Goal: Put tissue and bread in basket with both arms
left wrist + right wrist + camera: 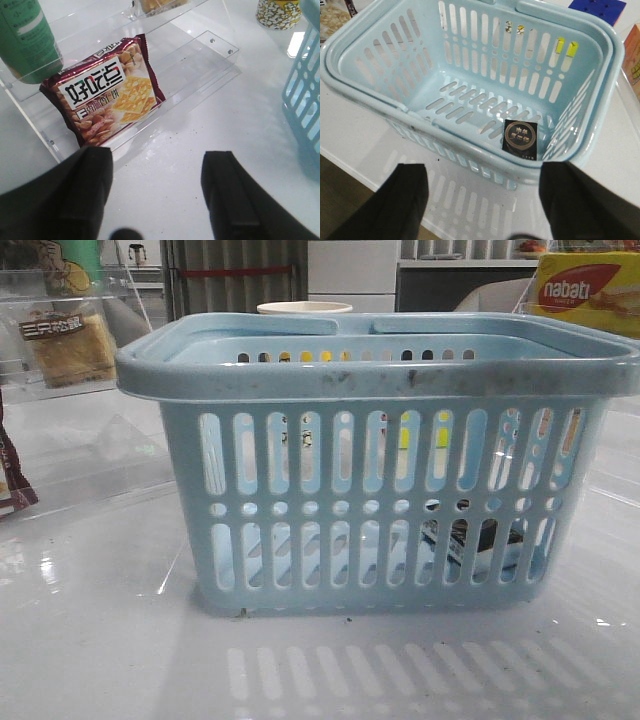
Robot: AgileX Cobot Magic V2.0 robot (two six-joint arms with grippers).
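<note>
Both sets of fingers spread wide, holding nothing — left gripper (157, 192) hovers over the table (240, 125), right gripper (482, 200) beside the basket (365, 87). Tissue (519, 137) sits in the basket's corner; bread (68, 340) — still on the clear shelf (90, 390).

Light blue slotted basket (380, 390) upright, black-topped tissue (519, 136) flat inside, bagged bread (68, 342) well apart

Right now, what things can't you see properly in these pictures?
- Tissue: in the front view, the basket slats hide most of it.
- Bread: front view, blurred behind clear plastic.
- Snack packet: front view, cut off by the edge.
- Left gripper and right gripper: fingers cut off by the edge.
</note>
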